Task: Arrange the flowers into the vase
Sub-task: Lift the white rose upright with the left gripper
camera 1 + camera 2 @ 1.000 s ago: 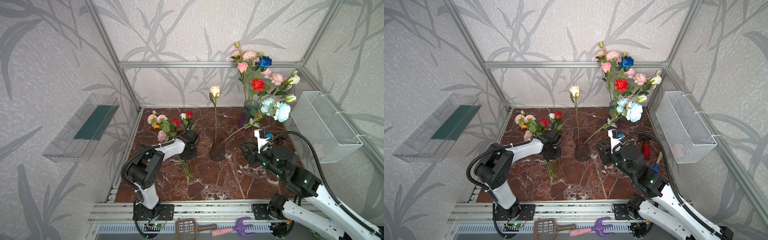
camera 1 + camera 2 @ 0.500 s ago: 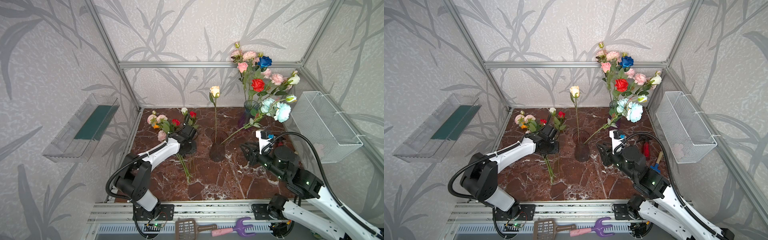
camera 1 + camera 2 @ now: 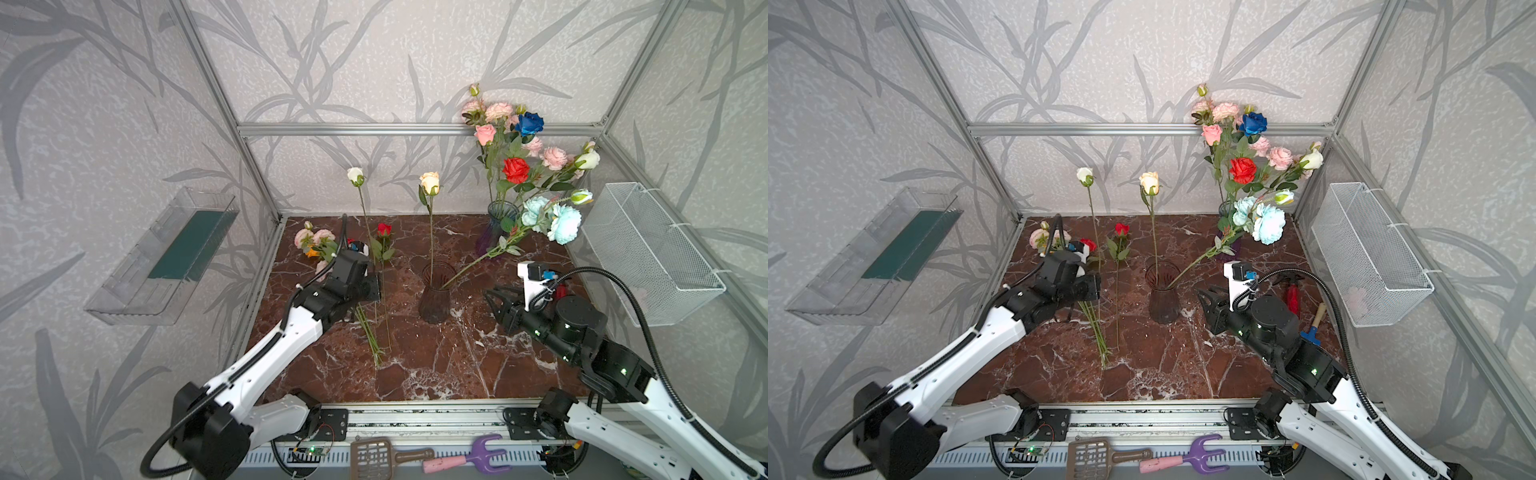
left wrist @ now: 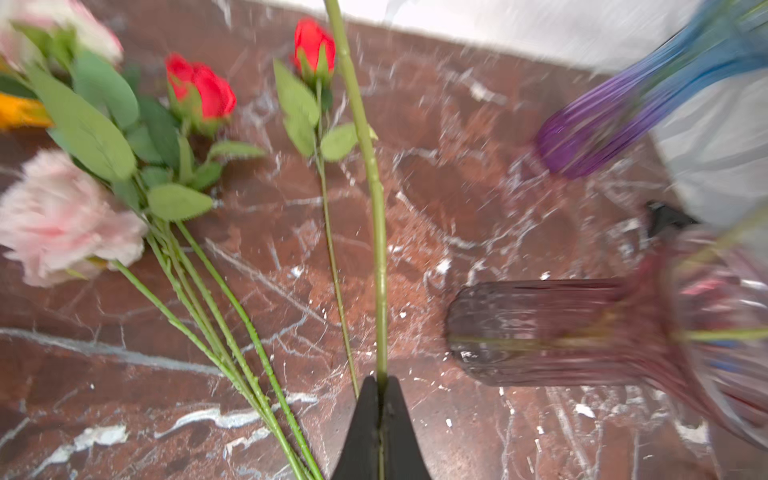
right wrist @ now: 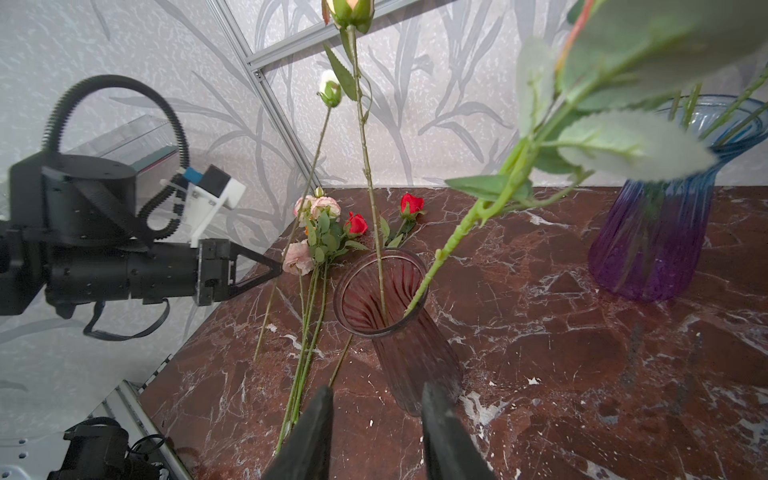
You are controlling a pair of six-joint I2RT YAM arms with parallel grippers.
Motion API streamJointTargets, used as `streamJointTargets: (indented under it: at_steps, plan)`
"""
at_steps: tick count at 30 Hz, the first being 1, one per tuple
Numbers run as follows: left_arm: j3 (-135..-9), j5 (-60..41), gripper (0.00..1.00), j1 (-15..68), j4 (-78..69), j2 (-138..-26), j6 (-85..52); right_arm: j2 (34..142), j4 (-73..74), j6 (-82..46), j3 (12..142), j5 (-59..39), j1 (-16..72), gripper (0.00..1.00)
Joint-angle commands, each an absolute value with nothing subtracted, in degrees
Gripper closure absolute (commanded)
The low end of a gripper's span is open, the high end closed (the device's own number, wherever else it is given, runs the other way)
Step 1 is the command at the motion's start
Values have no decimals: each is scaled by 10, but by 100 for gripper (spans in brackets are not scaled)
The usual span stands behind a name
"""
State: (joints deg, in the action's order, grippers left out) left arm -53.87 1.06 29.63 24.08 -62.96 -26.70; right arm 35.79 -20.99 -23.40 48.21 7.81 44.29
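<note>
While the white rose [image 4: 374, 195] is pinched low on its stem by the closed fingers [image 4: 365, 415] of the left gripper [image 3: 376, 286], its long axis is recorded as near upright, bloom uppermost, with a slight lean. A length of stem is seen hanging below the grip, toward the worktop [image 3: 415, 365]. The vase [image 3: 434, 291] stands toward the middle, well to the inner side of that gripper. A peach rose [image 3: 429, 183] and a leaning pale-blue peony [image 3: 563, 224] are already held in it. The move is judged to turn on this offset: the stem foot must be raised above the rim and carried sideways. The right gripper [image 5: 376, 395] is nearer the vase, its fingers partly spread and empty. The loose flowers [image 3: 320, 245] are left lying beside the left arm.
</note>
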Motion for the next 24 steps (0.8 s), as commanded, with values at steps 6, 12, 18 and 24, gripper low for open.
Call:
streamJointTargets:
  at_steps: [6,12,18,24]
  plan:
    - [-456,-5,100,299,49,-439,-143,373,-176,-239,539,33,444,63]
    - [-524,-48,100,300,4,-475,-76,398,-155,-244,570,19,444,61]
    - [-558,-80,100,323,-64,-536,-46,405,-154,-260,584,31,444,61]
    - [-486,-105,100,340,-146,-529,-52,400,-179,-263,598,55,444,60]
